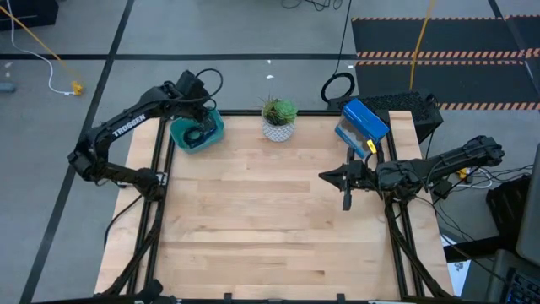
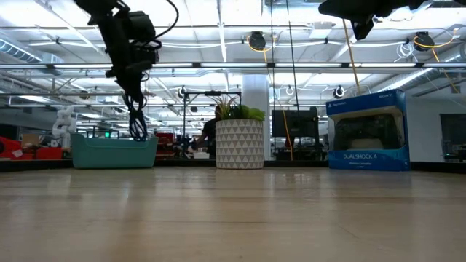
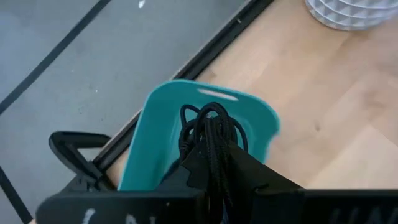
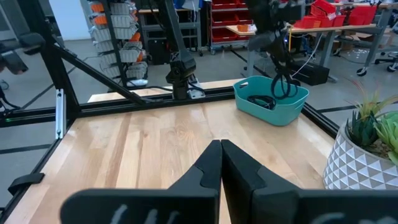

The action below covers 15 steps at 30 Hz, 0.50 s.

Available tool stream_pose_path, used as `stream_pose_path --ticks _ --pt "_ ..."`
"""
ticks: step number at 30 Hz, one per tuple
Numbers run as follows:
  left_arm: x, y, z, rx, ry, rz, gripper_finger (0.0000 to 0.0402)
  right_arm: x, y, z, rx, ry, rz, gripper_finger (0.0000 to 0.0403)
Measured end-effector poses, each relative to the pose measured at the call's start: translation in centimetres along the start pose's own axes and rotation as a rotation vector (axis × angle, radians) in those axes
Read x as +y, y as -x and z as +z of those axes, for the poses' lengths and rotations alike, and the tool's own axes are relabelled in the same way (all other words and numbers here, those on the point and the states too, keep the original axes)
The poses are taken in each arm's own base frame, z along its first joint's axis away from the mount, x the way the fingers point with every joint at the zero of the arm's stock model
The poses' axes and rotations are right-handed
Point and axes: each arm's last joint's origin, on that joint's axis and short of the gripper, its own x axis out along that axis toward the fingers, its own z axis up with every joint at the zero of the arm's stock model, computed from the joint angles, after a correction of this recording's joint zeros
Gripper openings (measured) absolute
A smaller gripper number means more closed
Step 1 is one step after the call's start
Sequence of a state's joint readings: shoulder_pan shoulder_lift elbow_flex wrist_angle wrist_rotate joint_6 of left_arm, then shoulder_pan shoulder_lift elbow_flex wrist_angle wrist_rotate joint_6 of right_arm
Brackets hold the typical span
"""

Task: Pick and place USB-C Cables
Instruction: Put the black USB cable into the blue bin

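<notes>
My left gripper (image 2: 133, 86) hangs over the teal bin (image 1: 211, 135) at the table's far left corner, shut on a black USB-C cable (image 3: 211, 134) bundled in a long loop. The loop dangles down toward the bin (image 2: 113, 151). A second black cable (image 4: 260, 99) lies coiled on the bin's floor. No purple-blue cable shows in any view. My right gripper (image 4: 221, 155) is shut and empty, held high above the right half of the table (image 1: 329, 177), its fingers pointing toward the table's left. My left gripper pinches the black cable's upper end (image 3: 214, 155) between its two fingers (image 3: 249, 171), coming from above and pointing down. The bundle of several strands hangs slack below the fingers, its lower loop (image 2: 137, 127) at about the bin's rim. Whether it touches the bin cannot be told.
A potted plant in a white faceted pot (image 1: 278, 120) stands at the far edge's middle. A blue DualShock box (image 1: 364, 122) sits at the far right corner. The bare wooden tabletop (image 1: 253, 211) stretches between the arms.
</notes>
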<state>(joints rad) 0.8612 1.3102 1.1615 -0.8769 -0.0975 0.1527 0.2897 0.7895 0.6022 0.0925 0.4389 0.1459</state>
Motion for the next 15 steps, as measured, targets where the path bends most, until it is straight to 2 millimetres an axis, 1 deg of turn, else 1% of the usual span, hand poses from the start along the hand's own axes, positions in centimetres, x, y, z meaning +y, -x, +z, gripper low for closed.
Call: stream_pose_path --ticks 7,15 --pt "-0.3 -1.9 -1.0 0.001 -0.001 0.007 0.0028 0.0 0.0 0.0 0.000 0.011 0.000 0.0000" --pt "-0.7 -4.0 -2.0 -0.042 0.027 0.022 0.0031 0.0 0.0 0.0 0.000 0.026 0.000 0.0000"
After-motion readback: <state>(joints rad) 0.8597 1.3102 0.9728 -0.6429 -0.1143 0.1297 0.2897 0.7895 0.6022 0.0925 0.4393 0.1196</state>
